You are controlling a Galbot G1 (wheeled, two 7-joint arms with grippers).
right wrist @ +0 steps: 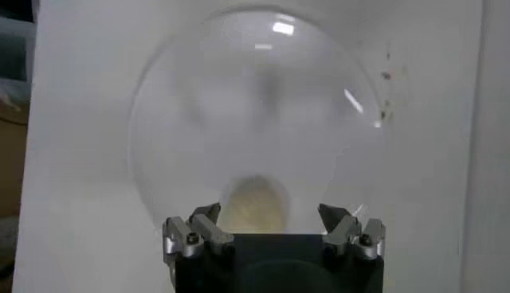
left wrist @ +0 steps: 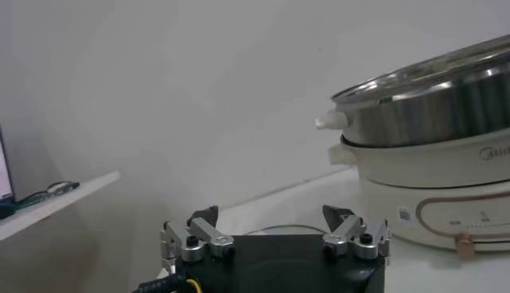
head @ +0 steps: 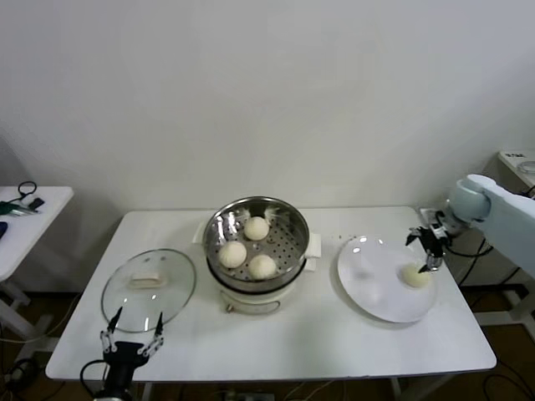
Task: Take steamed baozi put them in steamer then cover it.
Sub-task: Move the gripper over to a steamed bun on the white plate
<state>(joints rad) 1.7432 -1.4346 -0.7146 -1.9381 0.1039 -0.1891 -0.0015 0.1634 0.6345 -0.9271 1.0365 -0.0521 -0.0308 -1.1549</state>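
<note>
At table's near edge, left gripper [head: 131, 344] parked, jaws spread and empty, just before round clear glass cover [head: 149, 288] with cream bar handle. Farther back, shiny round steel steamer [head: 257, 242] holding three buns. Off right, on flat white plate [head: 386, 280], last small cream-white dough baozi [head: 415, 276] under right gripper [head: 429, 251], jaws wide, nothing held. Likely soft, light, easily dented: best pinched gently across domed sides. Approach unobstructed.

The head view looks forward and down over the whole bench [head: 276, 351]. The left wrist view sits low at the bench's near edge, facing the steamer [left wrist: 430, 99] side-on. The right wrist view looks steeply down, close above the plate [right wrist: 255, 119], which the head view shares.
</note>
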